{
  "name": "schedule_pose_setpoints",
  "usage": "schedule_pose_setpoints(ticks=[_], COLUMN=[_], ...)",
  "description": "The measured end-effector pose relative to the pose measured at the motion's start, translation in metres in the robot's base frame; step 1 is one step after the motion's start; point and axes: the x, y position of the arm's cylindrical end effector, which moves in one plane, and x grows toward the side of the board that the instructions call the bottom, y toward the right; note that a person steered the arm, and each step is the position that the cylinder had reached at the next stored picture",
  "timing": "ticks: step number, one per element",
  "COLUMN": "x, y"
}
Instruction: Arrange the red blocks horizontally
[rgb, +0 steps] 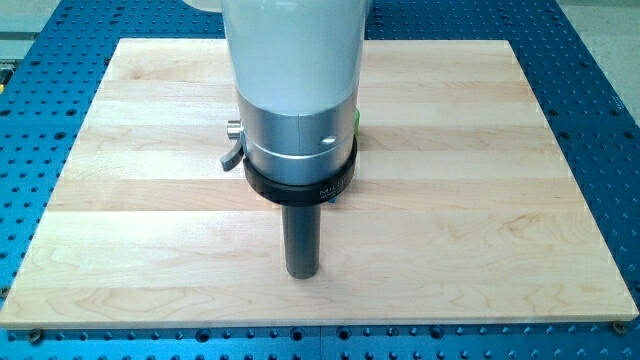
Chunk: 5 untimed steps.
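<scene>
My tip (302, 272) rests on the wooden worktop (480, 200), below the view's centre. Directly above it toward the view's top, the arm's white and silver body (295, 90) fills the middle (a green sliver (358, 124) shows at its right edge). No red blocks are visible.

A pale wooden table (150, 200) lies on a blue perforated base (30, 120); a green sliver (358, 125) shows near the middle.

Pale striped wooden board (150, 200), blue perforated table (600, 60), dark rod, green sliver (358, 125).
</scene>
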Motion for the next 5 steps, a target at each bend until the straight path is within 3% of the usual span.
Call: schedule_pose_setpoints(ticks=[3, 5], x=[-0.165, -0.19], y=[-0.006, -0.033])
